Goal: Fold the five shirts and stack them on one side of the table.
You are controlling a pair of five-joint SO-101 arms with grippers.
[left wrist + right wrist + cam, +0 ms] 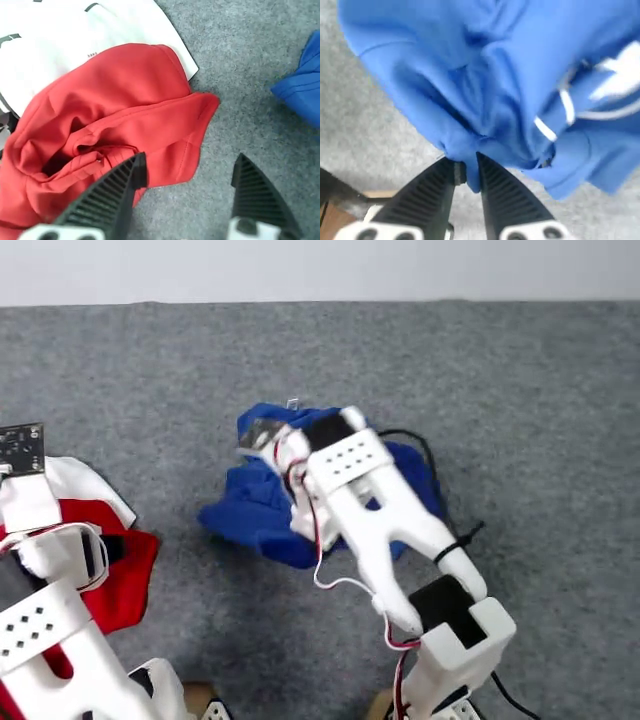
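Grey felt covers the table [540, 380]. Near its middle lies a crumpled blue shirt [245, 515], and the right pincer [467, 167] is clamped narrow on a fold of its cloth. At the left side of the table a red shirt [120, 105] lies bunched, partly over a white shirt [100, 30]; the left pincer [187, 170] hangs above the red one's edge, jaws spread wide, holding nothing

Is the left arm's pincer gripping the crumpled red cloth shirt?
No: the left pincer stands open above the crumpled red cloth shirt, gripping nothing.
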